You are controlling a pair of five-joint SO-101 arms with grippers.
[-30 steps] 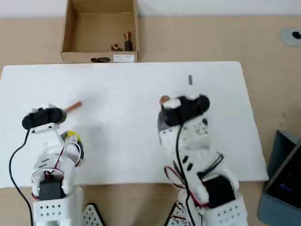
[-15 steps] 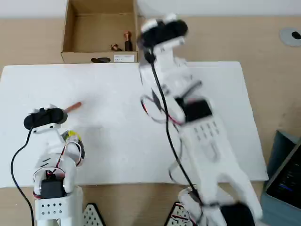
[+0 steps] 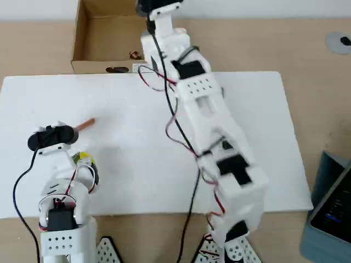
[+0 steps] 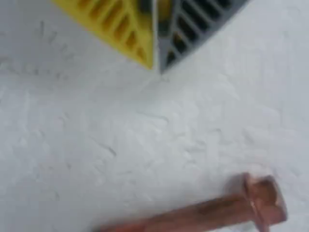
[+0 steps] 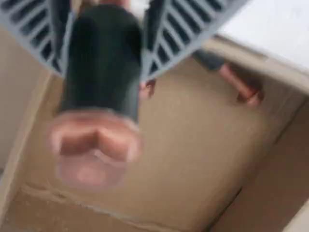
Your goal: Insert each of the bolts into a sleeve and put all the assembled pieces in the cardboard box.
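**Right end effector over the box with a loaded sleeve; one bolt loose by the left**

- Right end effector (image 5: 104, 67): the ribbed grey fingers (image 5: 34, 19) are pinching a black cylindrical sleeve (image 5: 101, 92) from both sides. A copper bolt head (image 5: 94, 145) sticks out of the sleeve's free end, past the fingertips.
- Directly beneath that end effector is the inside of the open brown cardboard box (image 5: 203, 159). The held piece hangs above the box floor and is not touching it.
- A second sleeve-and-bolt piece (image 5: 236, 84) lies on the box floor against a wall, off to one side of the right end effector and well below it.
- High view: the white right arm (image 3: 203, 104) is stretched out across the white sheet (image 3: 137, 164), with its wrist over the far part of the box's right side.
- Left end effector (image 4: 155, 60): the yellow finger (image 4: 120, 29) and grey finger (image 4: 193, 29) are pressed together with nothing between them, tips just above the white sheet (image 4: 72, 135).
- A loose copper-coloured flanged bolt (image 4: 207, 212) lies flat on the sheet a short way ahead of the left fingertips, not touching them. The high view shows it (image 3: 85, 125) just beside the left arm's (image 3: 63, 186) wrist, on the box side.
- The sheet sits on a tan wooden table (image 3: 33, 49), and the box stands on the table at the sheet's far edge.
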